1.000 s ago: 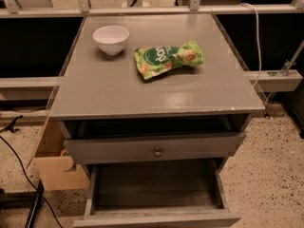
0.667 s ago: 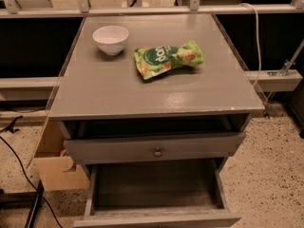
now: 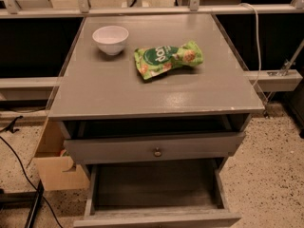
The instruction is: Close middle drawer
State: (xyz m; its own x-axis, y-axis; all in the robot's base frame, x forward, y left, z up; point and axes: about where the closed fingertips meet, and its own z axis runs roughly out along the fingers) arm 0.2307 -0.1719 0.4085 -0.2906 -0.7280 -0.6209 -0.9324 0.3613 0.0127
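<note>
The grey cabinet [image 3: 156, 87] stands in the centre of the camera view. Under its top, an upper drawer front [image 3: 118, 150] with a small round brass knob [image 3: 157, 152] sticks out slightly, with a dark gap above it. Below it the middle drawer [image 3: 156, 186] is pulled far out and looks empty. Its front runs along the bottom edge of the view [image 3: 156, 220], and its knob is out of view. The gripper is not in view.
A white bowl [image 3: 110, 38] and a green snack bag [image 3: 167, 58] lie on the cabinet top. A cardboard box [image 3: 54, 163] stands on the floor at the cabinet's left. Black cables [image 3: 19, 167] run over the speckled floor at left. A white rail [image 3: 278, 80] is at right.
</note>
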